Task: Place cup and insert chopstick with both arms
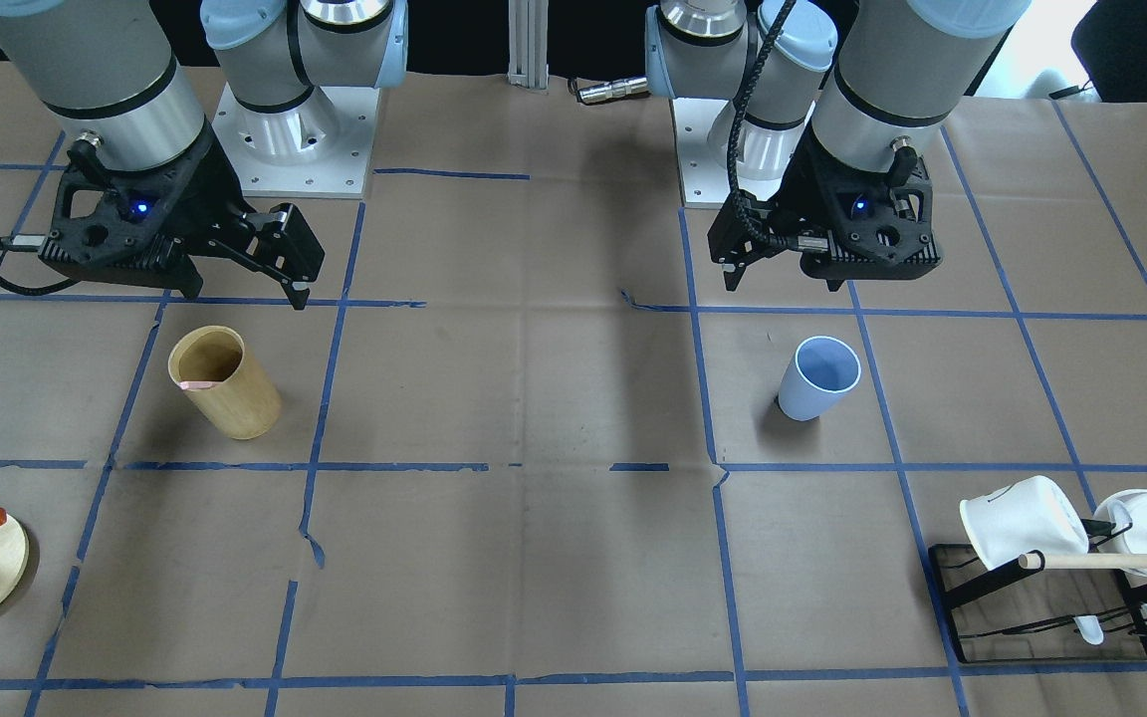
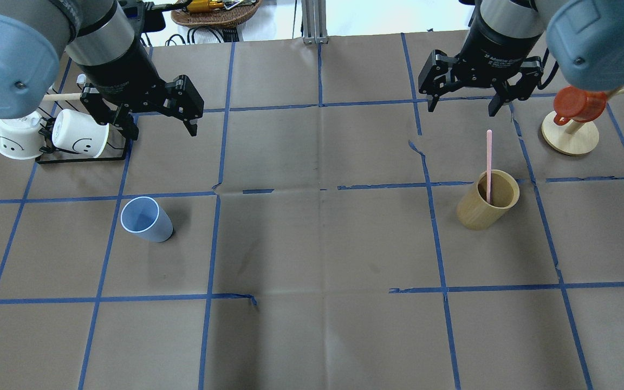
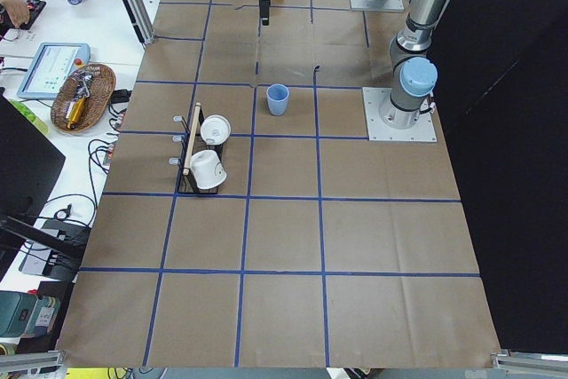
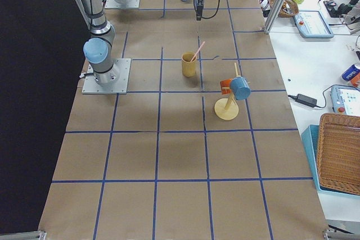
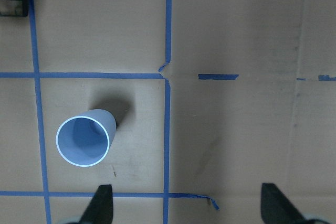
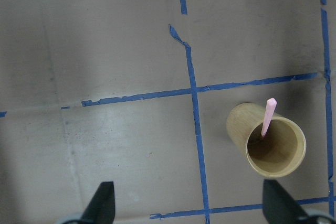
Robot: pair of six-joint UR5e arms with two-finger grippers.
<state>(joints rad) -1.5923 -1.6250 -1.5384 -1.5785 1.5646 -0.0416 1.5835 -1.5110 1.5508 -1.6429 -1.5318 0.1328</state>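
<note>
1. Seen from the table's left end, the left gripper (image 5: pixel 188 204) hangs with its jaws spread wide and nothing between them. It is raised near but not over the light-blue cup (image 2: pixel 147 219), which stands mouth-up well apart from the wooden holder (image 2: pixel 473 214), on the robot's left of it. The pick-up is not yet begun. A good one would likely move over the cup, drop straight down, straddle the wall near the rim and close softly, since the smooth taper could slip out.
2. Farther along, the right gripper (image 2: pixel 462 110) is likewise spread and empty, raised near the holder but not over it. The pink chopstick (image 2: pixel 489 157) stands inside the holder, leaning on its rim with its upper part clear. Pinching that free part and drawing it out along its lean should keep the holder from tipping.
3. The cup probably wants setting down closer to the holder, within the right arm's reach.
4. Containers, nearest first:
   - Two white mugs (image 2: pixel 79 140) lie tipped on a black rack (image 2: pixel 82 161), farther from the holder than the cup; what is inside them cannot be told.
   - The cup is empty.
   - The holder carries only the chopstick.
   - Near the holder, on its side away from the cup, a wooden stand (image 2: pixel 569 140) bears an orange cup (image 2: pixel 577 104) and, as far as the small side view shows, a second blue tumbler (image 4: pixel 241 88).
</note>
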